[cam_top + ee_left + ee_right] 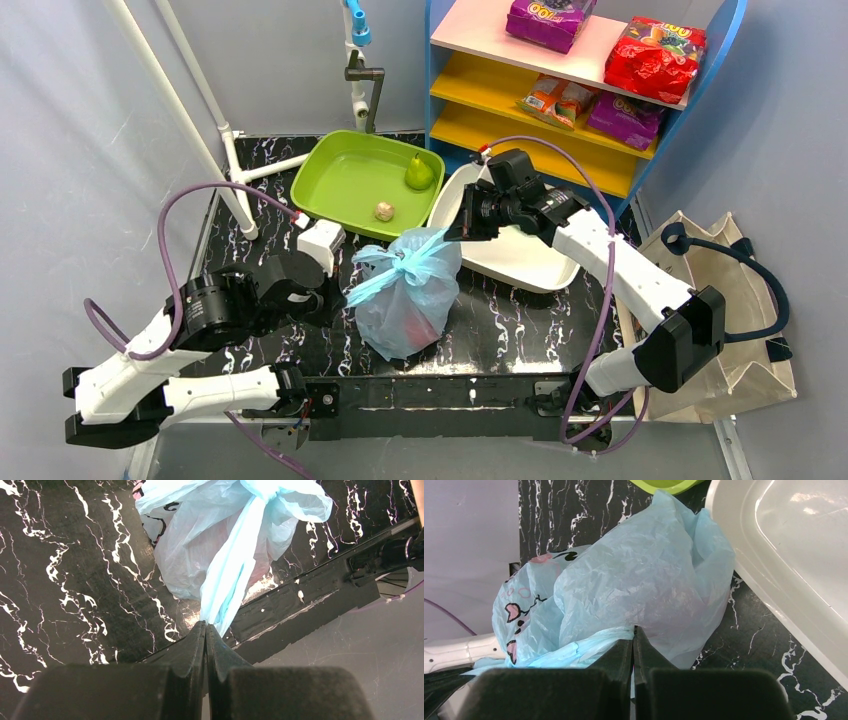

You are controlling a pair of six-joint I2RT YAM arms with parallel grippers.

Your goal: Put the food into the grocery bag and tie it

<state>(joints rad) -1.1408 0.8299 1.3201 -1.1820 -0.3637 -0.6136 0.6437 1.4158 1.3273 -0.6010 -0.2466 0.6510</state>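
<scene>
The grocery bag [405, 305] stands at the middle of the table [500, 320], its mouth gathered into a knot [408, 261] on top. A red shade shows through the plastic low in its body, which I take to be the food [418, 325].

The left gripper [206, 630] lies at about 8 o'clock from the knot in the top view. Its fingers are pressed together on a pale blue handle strand that runs taut up to the knot.

From the knot the bag's body hangs toward 6 o'clock, its long axis roughly upright. The two handle strands form a line from 8 to 2 o'clock.

The right gripper [634, 632] sits at about 2 o'clock from the knot, just beside the white tub [525, 262]. Its fingers are clamped on the other bunch of plastic.

Both arms are about equally near the knot. Judging from this, the tie is at its tightening stage, and the coming pull should go outward along that 8-to-2 line.
</scene>
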